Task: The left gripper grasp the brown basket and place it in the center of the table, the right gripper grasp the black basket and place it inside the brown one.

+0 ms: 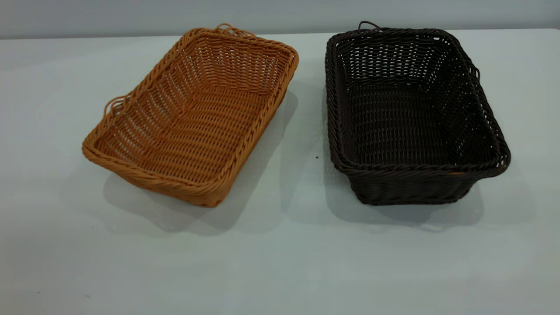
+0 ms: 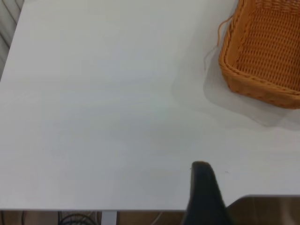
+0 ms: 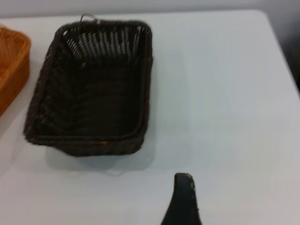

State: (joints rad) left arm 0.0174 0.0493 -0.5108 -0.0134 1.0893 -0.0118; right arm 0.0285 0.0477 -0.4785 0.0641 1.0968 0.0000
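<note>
Pale grey surface [image 1: 280, 271] fills the foreground. Behind it sit two empty wicker baskets, side by side and apart: the brown basket [image 1: 192, 118] on the left, turned at an angle, the black basket [image 1: 411, 113] on the right. Whether either arm's jaws are released or clenched cannot be told.

Two baskets stand on the counter [image 1: 280, 262]: one brown basket [image 1: 192, 118] toward the left edge and one black basket [image 1: 411, 118] toward the right edge. Each wrist view shows one dark end effector finger.
</note>
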